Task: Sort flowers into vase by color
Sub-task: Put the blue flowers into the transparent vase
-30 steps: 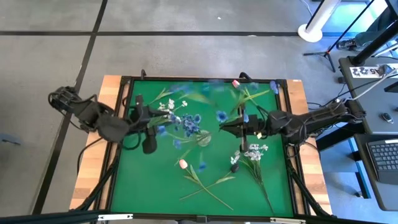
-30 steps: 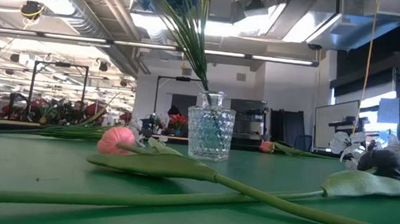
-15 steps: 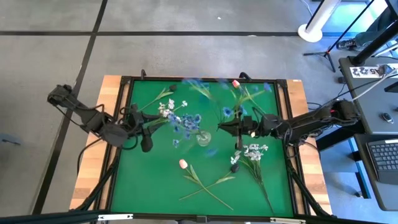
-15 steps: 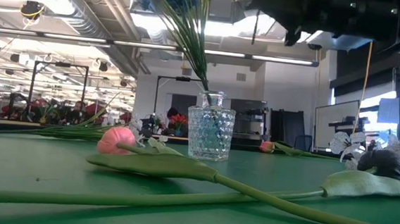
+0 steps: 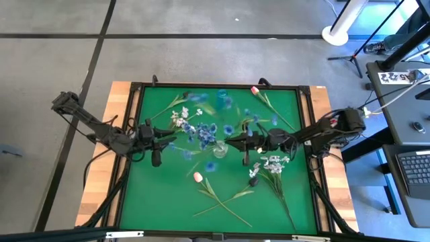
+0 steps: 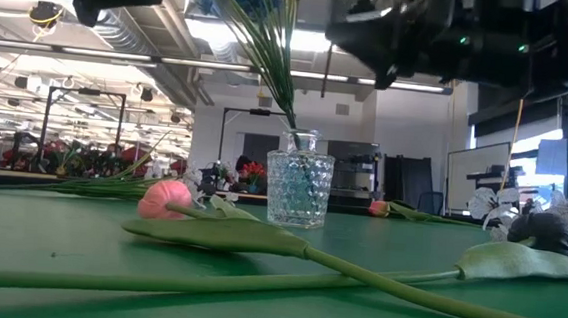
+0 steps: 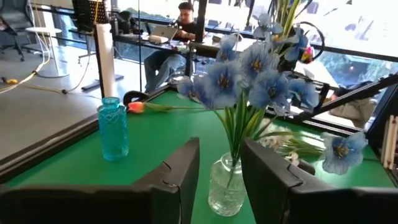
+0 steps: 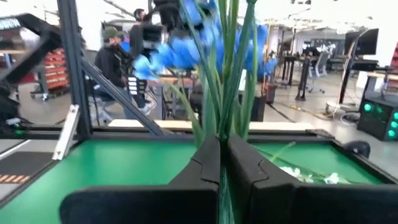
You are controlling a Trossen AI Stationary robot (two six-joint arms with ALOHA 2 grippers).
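Table (image 5: 144,195): matt green mat, looks like felt, inside a black frame; bare light wood strips along left and right edges.

Clear vase (image 6: 298,189): glass, glossy, knobbly cut pattern on body, smooth neck. Blue vase (image 7: 114,129): translucent turquoise glass, shiny, ribbed.

Flowers (image 7: 252,78): cloth-like blue petals, matt; stems smooth green plastic. Pink tulip bud (image 6: 164,199): matt, soft-looking.

Left gripper (image 7: 217,180) fingers: black matt plastic, smooth. Right gripper (image 8: 222,171): same finish.

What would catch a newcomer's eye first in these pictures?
Probably the clear glass vase at the middle of the green table, blue flowers fanning out of it. The right gripper is shut on blue flower stems beside it; the left gripper faces it from the other side.
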